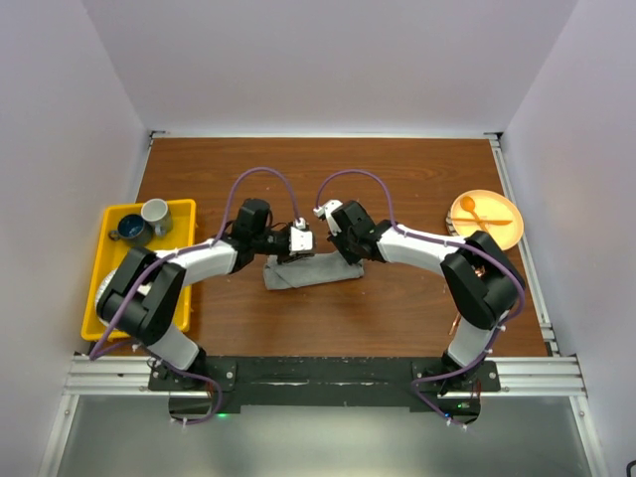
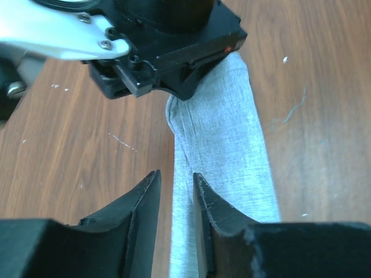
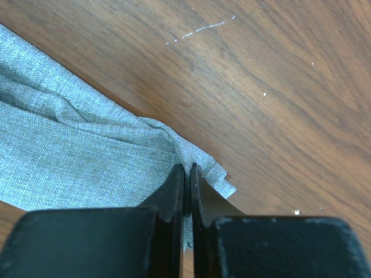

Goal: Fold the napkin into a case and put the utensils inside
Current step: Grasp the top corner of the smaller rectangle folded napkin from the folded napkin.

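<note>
We see a brown wood-grain table [image 1: 397,169], flecked with small white marks, boxed in by plain pale walls: a back wall [image 1: 328,60] at twelve o'clock, side walls at nine [image 1: 50,149] and three [image 1: 586,129]. At six o'clock an aluminium rail [image 1: 537,373] edges it, with a grey floor [image 1: 328,442] beyond. The light is soft and even.

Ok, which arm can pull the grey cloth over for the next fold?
Probably the right. The right end effector is shut on the napkin's end; the left end effector straddles the napkin's edge with fingers apart, gripping nothing yet.
</note>
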{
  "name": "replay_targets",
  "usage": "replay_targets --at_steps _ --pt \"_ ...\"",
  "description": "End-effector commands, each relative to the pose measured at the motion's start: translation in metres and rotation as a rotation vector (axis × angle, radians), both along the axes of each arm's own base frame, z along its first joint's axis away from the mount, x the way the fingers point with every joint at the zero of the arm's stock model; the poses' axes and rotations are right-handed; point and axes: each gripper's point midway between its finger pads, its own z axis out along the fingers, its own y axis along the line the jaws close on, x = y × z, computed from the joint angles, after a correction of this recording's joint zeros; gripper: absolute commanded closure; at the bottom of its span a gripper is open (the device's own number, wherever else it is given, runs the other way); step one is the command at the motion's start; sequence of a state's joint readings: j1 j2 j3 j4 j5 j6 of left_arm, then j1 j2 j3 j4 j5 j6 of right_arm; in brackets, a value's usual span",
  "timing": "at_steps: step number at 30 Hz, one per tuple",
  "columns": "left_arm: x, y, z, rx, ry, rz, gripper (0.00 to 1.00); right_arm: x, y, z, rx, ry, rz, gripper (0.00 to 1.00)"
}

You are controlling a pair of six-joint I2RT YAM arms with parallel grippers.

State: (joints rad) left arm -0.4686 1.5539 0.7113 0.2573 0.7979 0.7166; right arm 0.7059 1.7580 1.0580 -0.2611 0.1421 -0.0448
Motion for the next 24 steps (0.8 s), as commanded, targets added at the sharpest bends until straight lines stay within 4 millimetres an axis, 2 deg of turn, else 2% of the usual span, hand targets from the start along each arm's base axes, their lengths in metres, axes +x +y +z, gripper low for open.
replay_targets --at_steps 1,5,6,8,10,12,13,14,15,17,18,22,24 --pt "0.007 -0.014 -0.003 0.065 -0.072 -0.142 0.67 0.007 0.003 0.020 0.042 -0.056 -0.015 1.00" --pt "0.007 -0.010 -0.007 0.114 -0.111 -0.174 0.62 0.008 0.004 0.021 0.043 -0.061 -0.013 1.00" --pt "0.013 -0.005 -0.001 0.134 -0.172 -0.163 0.61 0.007 0.003 0.020 0.042 -0.059 -0.013 1.00" --pt "0.010 0.006 -0.003 0.171 -0.190 -0.151 0.55 0.006 0.001 0.017 0.036 -0.056 -0.012 1.00" --pt "0.020 0.018 -0.001 0.174 -0.166 -0.086 0.53 0.004 0.001 0.018 0.036 -0.055 -0.008 1.00" --pt "0.017 0.020 0.005 0.145 -0.014 -0.086 0.52 0.004 0.000 0.018 0.036 -0.053 -0.009 1.00" --pt "0.022 0.015 0.020 0.107 0.038 -0.082 0.51 0.004 0.001 0.022 0.042 -0.062 -0.011 1.00" --pt "0.019 0.019 0.017 0.080 0.146 -0.058 0.50 0.004 0.000 0.022 0.043 -0.064 -0.012 1.00" --pt "0.010 0.014 0.025 0.001 0.308 -0.031 0.49 0.004 0.001 0.022 0.046 -0.064 -0.012 1.00" --pt "0.011 0.014 0.033 -0.089 0.416 0.017 0.50 0.006 0.002 0.023 0.049 -0.068 -0.015 1.00" --pt "0.002 0.011 0.038 -0.142 0.553 0.048 0.51 0.006 0.002 0.022 0.049 -0.068 -0.015 1.00" --pt "-0.004 0.003 0.043 -0.230 0.664 0.046 0.53 0.009 0.003 0.025 0.060 -0.086 -0.015 1.00" --pt "-0.003 0.000 0.031 -0.217 0.765 0.053 0.55 0.011 0.005 0.028 0.065 -0.099 -0.010 1.00"
